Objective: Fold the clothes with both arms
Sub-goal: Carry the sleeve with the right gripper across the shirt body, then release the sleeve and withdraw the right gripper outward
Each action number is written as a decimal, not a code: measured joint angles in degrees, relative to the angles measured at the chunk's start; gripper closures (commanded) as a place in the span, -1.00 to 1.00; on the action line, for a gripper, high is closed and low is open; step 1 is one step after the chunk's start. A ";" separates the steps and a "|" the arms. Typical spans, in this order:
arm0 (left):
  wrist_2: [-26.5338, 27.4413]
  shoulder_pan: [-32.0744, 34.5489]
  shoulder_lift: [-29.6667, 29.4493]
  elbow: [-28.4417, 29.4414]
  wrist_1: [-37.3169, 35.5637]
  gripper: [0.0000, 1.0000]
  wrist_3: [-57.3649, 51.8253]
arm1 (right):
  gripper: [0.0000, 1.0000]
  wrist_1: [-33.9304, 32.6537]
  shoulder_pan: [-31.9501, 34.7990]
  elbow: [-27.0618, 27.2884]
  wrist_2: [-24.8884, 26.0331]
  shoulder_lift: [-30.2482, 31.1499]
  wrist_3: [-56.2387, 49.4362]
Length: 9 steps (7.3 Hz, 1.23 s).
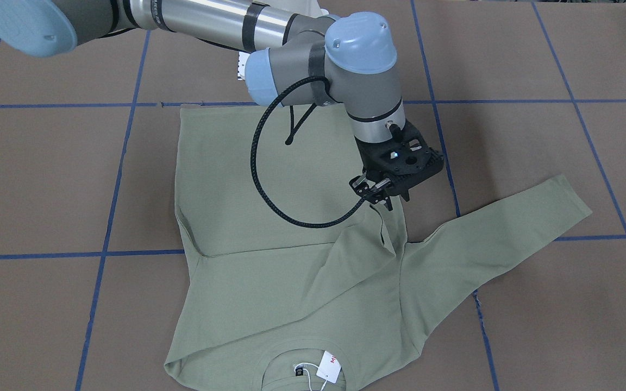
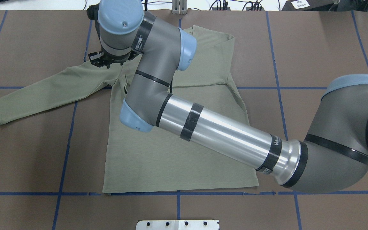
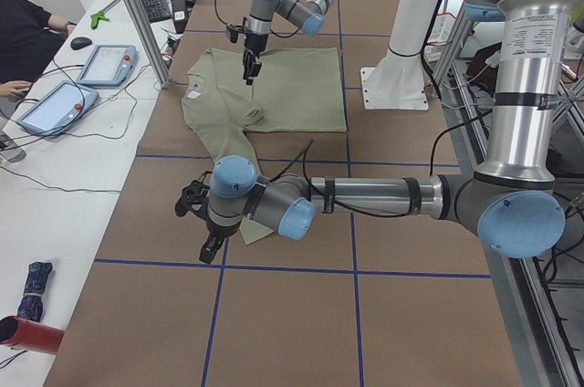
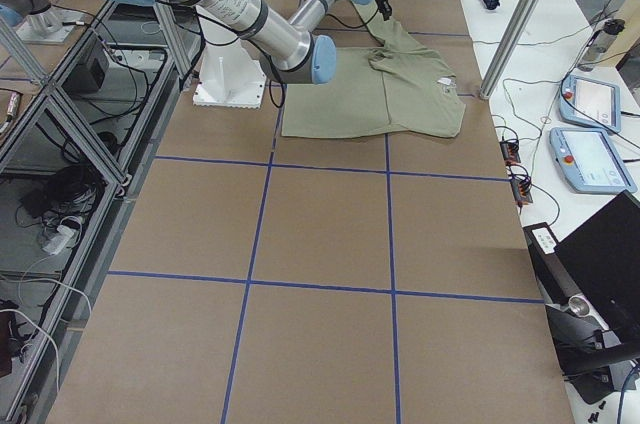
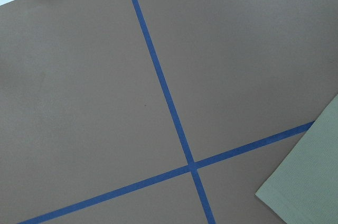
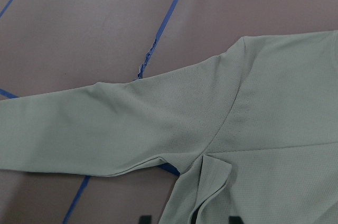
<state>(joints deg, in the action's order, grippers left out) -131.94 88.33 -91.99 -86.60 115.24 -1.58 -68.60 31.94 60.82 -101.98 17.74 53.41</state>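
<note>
Right now the right gripper (image 1: 385, 198) is hanging at the armpit of the shirt (image 1: 269, 282), fingers spread either side of a raised pucker (shirt lying flat on the table (image 1: 47, 179), one sleeve (image 1: 508, 217) outstretched); the left gripper (image 3: 208, 243) is hovering near that sleeve's cuff, and I cannot tell its grip

Table (image 1: 47, 179) has a brown cover with a blue tape (image 1: 107, 228) grid. White bench (image 3: 64, 195) runs alongside, carrying two pendants (image 3: 108, 65), a keyboard (image 3: 162, 1) and a red cylinder (image 3: 27, 334). Aluminium posts (image 3: 137, 13) at its edge. Light is even, shadows soft.
</note>
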 measured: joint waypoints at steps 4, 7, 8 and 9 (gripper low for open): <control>0.32 -2.54 -0.36 2.16 7.63 -1.00 9.77 | -1.00 -10.20 2.17 3.44 -2.21 1.22 6.94; 6.55 -13.68 1.54 6.34 28.51 -1.00 36.92 | -1.00 -27.02 10.30 15.52 -8.26 9.52 4.60; 9.91 -17.57 3.95 4.92 32.81 -1.00 44.73 | -1.00 -30.93 13.43 19.87 -10.70 13.59 0.49; 14.37 -21.81 6.71 2.11 34.71 -1.00 51.30 | -1.00 -34.38 16.97 25.49 -13.48 19.33 -5.27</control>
<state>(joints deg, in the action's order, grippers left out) -117.58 66.52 -85.28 -84.48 149.94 49.72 -102.98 48.91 86.31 -115.46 37.07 48.14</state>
